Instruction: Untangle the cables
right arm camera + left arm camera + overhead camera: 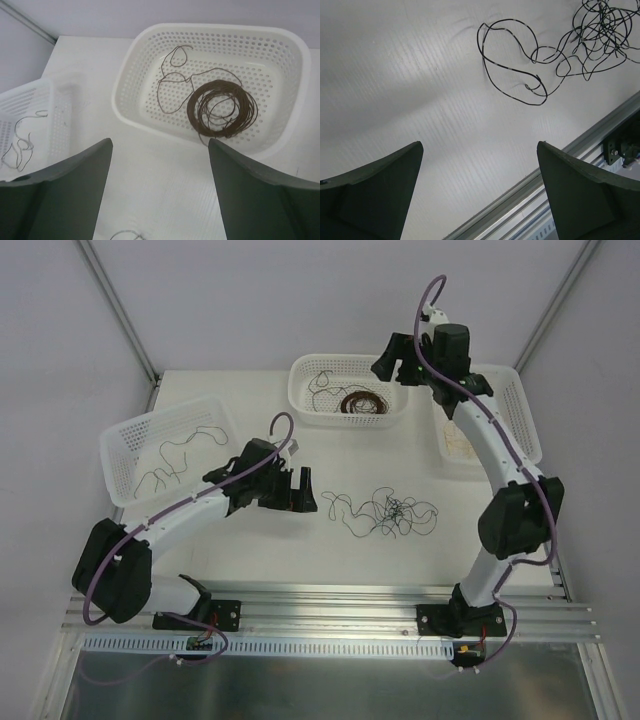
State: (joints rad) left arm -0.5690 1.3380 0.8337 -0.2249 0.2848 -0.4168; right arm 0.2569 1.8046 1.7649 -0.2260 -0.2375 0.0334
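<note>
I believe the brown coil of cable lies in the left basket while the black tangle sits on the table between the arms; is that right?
Not quite: the brown coil lies in the middle basket, as the right wrist view shows. The rest holds: the black tangle does sit on the table.

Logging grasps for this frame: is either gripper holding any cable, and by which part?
Nothing is held. The left gripper and the right gripper both stand open and empty; the thin black tangled cables lie untouched.
</note>
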